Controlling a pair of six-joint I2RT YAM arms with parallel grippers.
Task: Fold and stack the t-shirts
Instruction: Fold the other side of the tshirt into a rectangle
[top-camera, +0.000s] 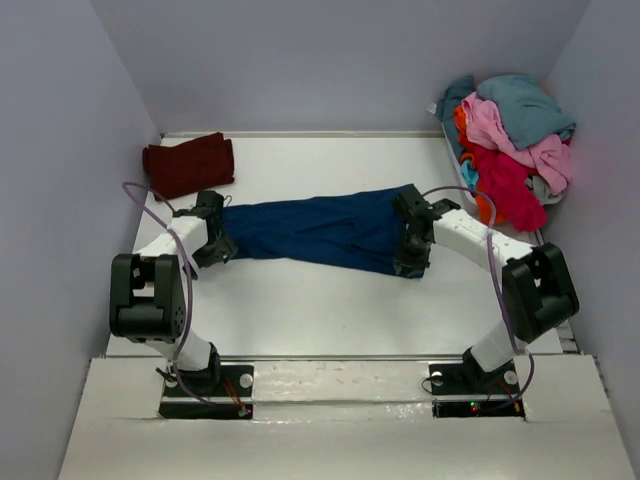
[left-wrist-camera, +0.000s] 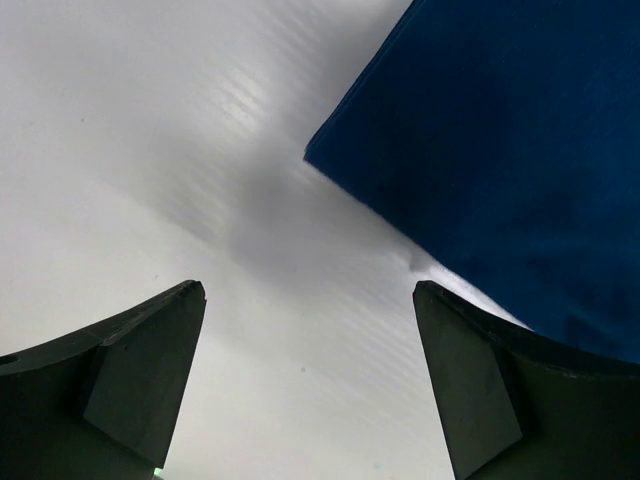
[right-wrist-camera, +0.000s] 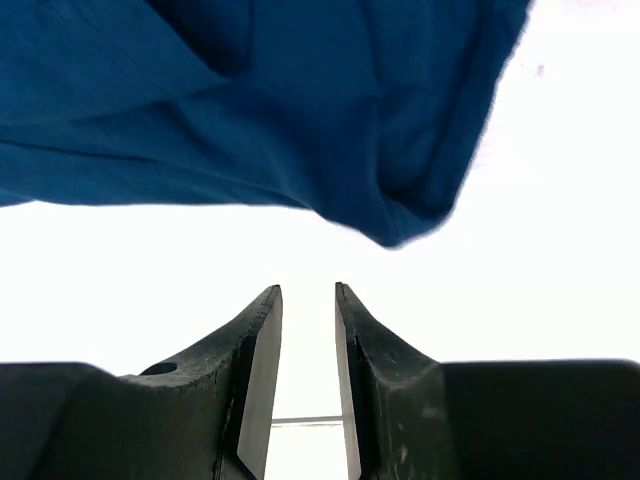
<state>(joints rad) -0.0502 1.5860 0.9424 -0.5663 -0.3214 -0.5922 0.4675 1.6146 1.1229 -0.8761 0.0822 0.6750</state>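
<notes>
Your navy blue cloth t-shirt lies stretched across the white bench between the arms, probably so each can take an end for folding. A folded dark maroon t-shirt sits far left, and a jumbled heap of teal, pink and red t-shirts far right. The left end effector stands wide over bare bench beside a shirt corner, the right end effector is narrow and empty with cloth just beyond it, and from above both arms hide the shirt's ends.

We find nothing to read: no text, label, brand, number or sign shows legibly in the overhead view or in either wrist view.
</notes>
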